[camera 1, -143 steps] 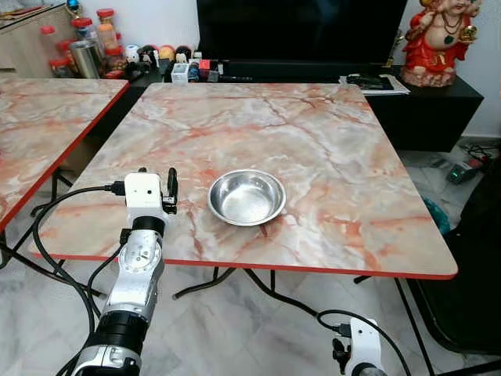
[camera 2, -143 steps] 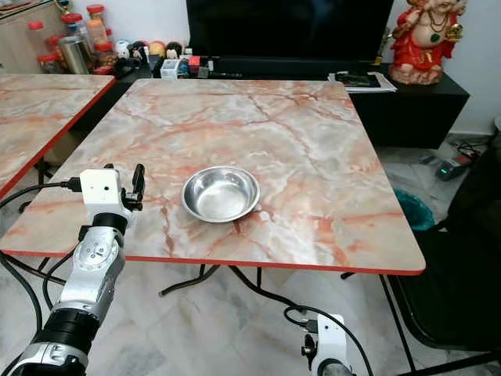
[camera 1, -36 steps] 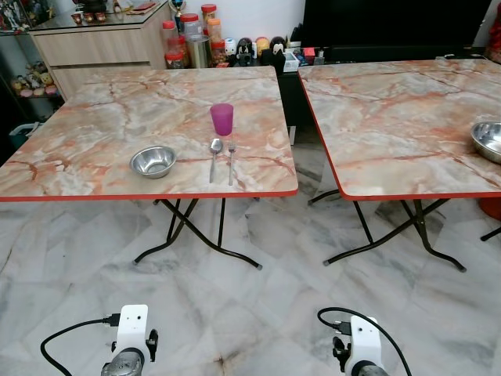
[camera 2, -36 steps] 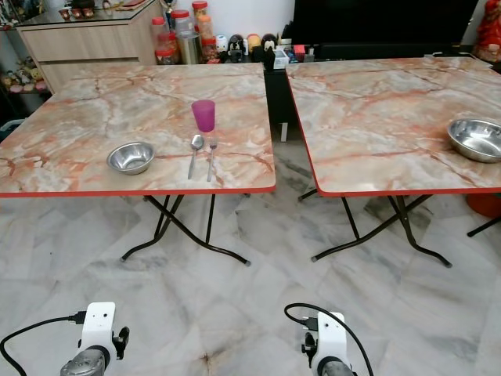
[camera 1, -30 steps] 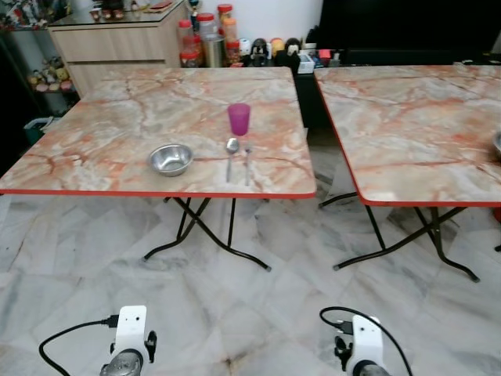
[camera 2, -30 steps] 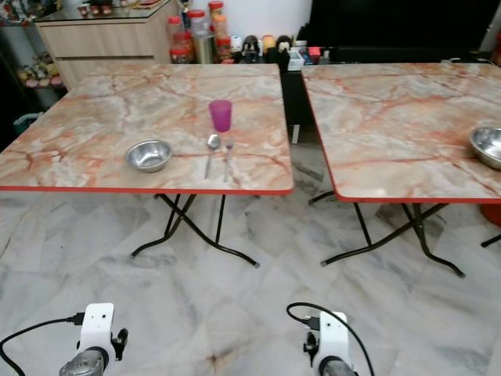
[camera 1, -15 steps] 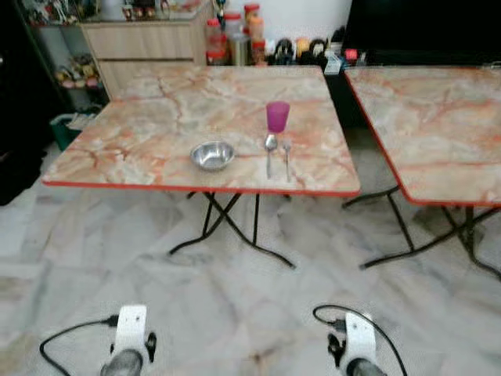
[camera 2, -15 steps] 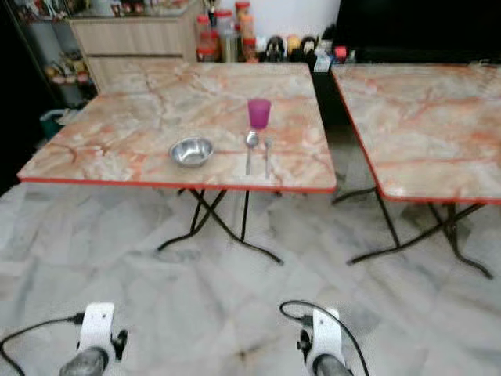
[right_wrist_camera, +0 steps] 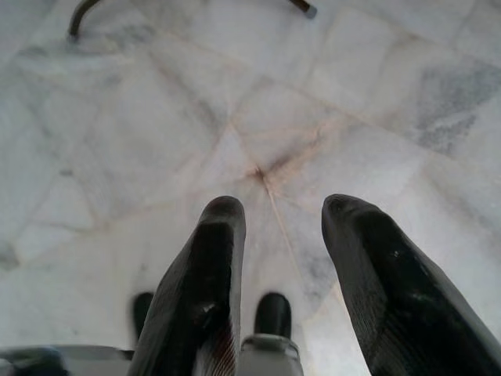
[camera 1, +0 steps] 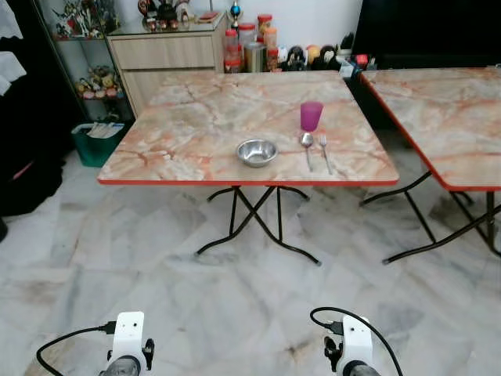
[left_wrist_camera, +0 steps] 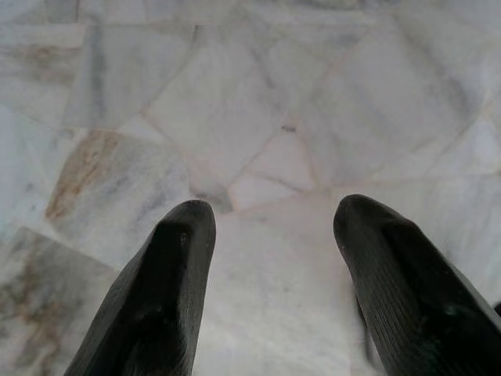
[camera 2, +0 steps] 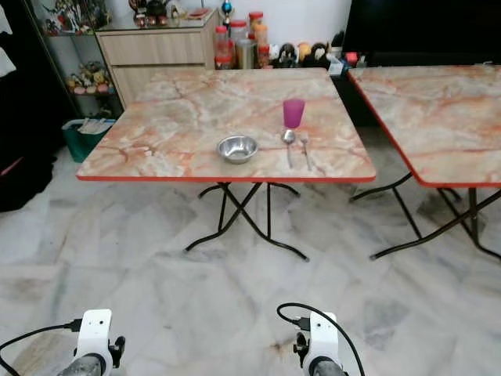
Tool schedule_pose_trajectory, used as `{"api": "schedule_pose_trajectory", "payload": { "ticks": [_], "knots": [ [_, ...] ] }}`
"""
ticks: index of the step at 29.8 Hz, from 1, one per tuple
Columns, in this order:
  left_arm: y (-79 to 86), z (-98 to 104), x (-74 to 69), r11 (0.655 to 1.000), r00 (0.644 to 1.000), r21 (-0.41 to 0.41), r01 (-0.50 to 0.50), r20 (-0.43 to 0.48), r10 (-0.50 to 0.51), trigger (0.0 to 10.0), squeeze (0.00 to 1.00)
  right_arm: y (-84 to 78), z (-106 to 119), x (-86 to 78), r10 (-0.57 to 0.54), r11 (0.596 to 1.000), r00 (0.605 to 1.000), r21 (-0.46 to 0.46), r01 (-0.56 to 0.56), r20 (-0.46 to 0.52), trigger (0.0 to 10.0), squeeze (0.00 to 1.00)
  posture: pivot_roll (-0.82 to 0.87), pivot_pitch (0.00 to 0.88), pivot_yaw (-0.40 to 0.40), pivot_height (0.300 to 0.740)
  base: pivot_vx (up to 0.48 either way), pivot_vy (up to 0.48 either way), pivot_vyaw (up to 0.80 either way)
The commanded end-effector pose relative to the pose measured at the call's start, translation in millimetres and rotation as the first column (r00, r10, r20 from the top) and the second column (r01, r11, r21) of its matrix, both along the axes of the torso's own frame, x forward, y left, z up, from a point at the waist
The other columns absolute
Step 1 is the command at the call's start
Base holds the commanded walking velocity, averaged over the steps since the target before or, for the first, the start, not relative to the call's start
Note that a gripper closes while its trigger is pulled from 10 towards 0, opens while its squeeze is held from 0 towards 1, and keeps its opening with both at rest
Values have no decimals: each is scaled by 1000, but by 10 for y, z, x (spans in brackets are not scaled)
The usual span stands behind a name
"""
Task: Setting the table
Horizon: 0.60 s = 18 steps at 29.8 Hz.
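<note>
A: Start at the grippers. What do the wrist views give?

B: The left gripper (left_wrist_camera: 270,215) hangs low with its 2 black fingers (left_wrist_camera: 168,266) spread apart, nothing between them, over pale marble floor (left_wrist_camera: 258,117). The right gripper (right_wrist_camera: 274,215) also has its fingers apart and empty; its view adds a dark table foot (right_wrist_camera: 309,9) at the far edge.

A: And the head views?

B: They take in the room the wrist cameras miss. Both arms idle at the bottom edge. Well ahead stands a marble-topped folding table (camera 1: 196,133) with a red rim. On it sit a steel bowl (camera 1: 257,152), and just beside it a spoon (camera 1: 307,145) and a fork (camera 1: 323,149) lying parallel, with a purple cup (camera 1: 311,116) upright behind them.

A: Anything further out?

B: A 2nd table (camera 1: 454,117) on the right, a wooden cabinet (camera 1: 164,55) and jars (camera 1: 246,47) behind
</note>
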<state>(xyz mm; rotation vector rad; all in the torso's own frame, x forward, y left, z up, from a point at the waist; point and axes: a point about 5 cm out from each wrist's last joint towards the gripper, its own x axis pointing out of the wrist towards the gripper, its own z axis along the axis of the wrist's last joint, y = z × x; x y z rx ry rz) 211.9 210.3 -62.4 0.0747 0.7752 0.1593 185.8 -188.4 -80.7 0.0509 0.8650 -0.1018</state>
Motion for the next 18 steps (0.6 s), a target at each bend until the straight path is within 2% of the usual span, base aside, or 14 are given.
{"api": "schedule_pose_trajectory", "payload": {
  "ticks": [1, 4, 16, 18],
  "knots": [
    [71, 52, 54, 1000, 1000, 21, 11, 26, -12, 10000, 0, 56, 27, 67, -3, 1000, 1000, 16, 3, 19, 10000, 0, 44, 0, 52, 740, 0, 0, 0],
    [64, 74, 85, 1000, 999, 14, 20, 45, -20, 10000, 0, 63, 27, 70, -5, 1000, 1000, 18, 5, 19, 10000, 0, 42, 0, 55, 740, 0, 0, 0],
    [37, 72, 94, 999, 998, 14, 37, 41, -37, 10000, 0, 62, 24, 67, -15, 1000, 1000, 22, 15, 12, 10000, 0, 39, 0, 59, 740, 291, 0, 0],
    [29, 64, 86, 999, 999, 11, 42, 34, -42, 10000, 0, 64, 21, 65, -16, 1000, 1000, 19, 16, 6, 10000, 0, 38, 0, 60, 740, 302, 0, -509]
  ]
}}
